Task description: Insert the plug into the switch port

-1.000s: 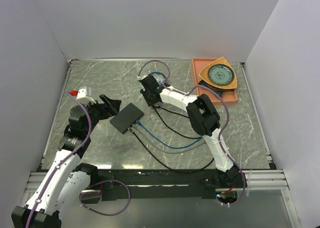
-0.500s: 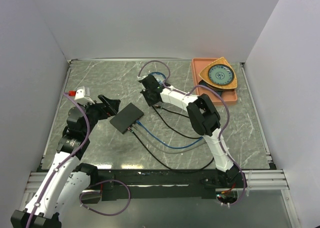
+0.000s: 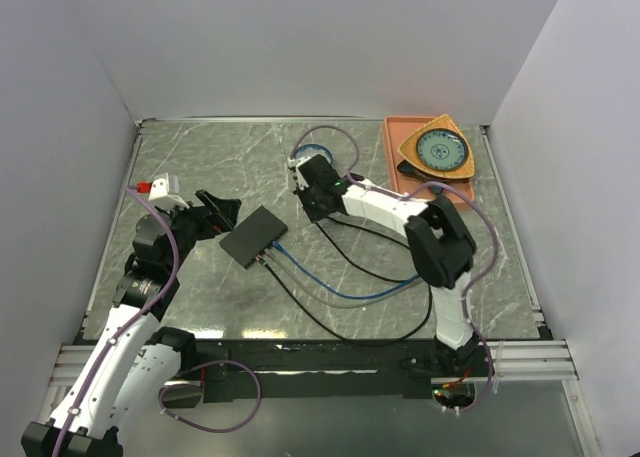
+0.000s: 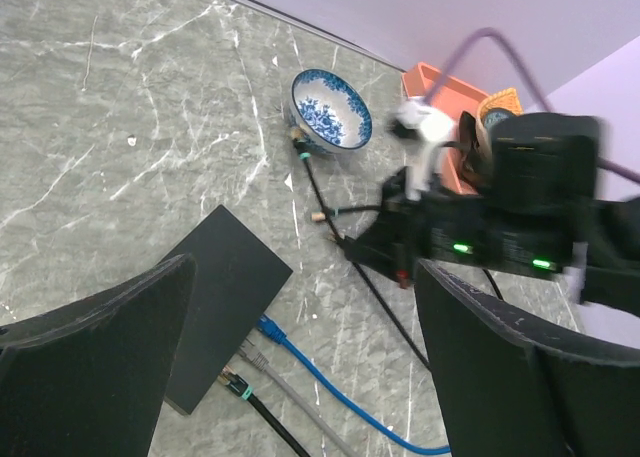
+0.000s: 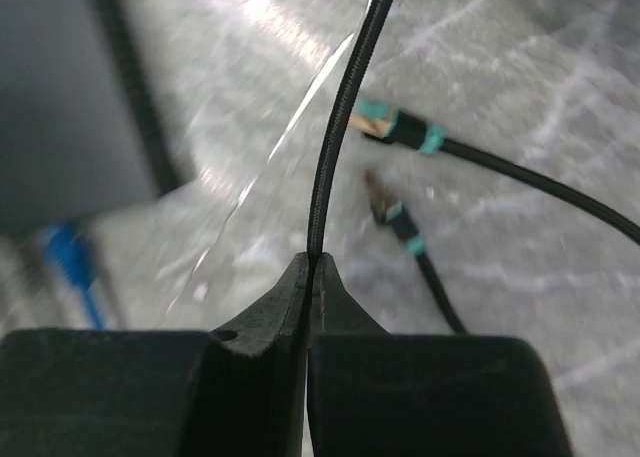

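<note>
Right end effector (image 5: 308,267) farther right than before; black cable (image 5: 335,127) in its grip

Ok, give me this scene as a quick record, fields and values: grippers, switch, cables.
left gripper: open, near the switch
right gripper: shut on a thin black cable
plugged cables: three in the switch, blue, grey, black
loose plugs: two, lying on the table
bowl: blue-patterned, beyond the switch

no readable text or labels.
</note>
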Motion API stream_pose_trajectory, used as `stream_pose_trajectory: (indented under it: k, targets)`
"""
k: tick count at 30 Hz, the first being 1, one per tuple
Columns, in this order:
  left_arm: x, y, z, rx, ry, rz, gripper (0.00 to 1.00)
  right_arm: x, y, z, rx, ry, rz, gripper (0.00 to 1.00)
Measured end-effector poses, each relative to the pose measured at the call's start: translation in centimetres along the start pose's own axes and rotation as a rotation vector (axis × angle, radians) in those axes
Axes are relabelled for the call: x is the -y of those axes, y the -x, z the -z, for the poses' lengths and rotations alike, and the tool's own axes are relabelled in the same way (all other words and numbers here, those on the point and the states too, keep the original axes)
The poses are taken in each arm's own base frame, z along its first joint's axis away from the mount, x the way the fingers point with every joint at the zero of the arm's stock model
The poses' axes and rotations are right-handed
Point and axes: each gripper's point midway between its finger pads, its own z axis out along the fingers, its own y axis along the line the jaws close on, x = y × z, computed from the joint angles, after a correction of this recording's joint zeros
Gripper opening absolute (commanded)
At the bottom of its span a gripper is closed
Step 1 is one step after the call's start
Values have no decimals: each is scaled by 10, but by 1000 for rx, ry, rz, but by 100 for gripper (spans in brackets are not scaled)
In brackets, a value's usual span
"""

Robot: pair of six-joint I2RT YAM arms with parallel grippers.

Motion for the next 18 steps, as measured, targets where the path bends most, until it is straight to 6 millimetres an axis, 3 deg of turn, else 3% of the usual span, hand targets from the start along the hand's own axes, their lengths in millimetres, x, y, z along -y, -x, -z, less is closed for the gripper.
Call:
stream_pose_trajectory:
  k: [6, 9, 18]
  targets:
    - [2, -1, 0, -5, -9, 1, 96, -13, 13, 53, 98, 73, -8, 0]
    - [3, -1, 0, -5, -14, 4, 96, -26, 10, 67, 120, 117, 5, 0]
    - [4, -3, -5, -16, -22, 13, 96, -104, -65, 68, -6, 240, 195, 0]
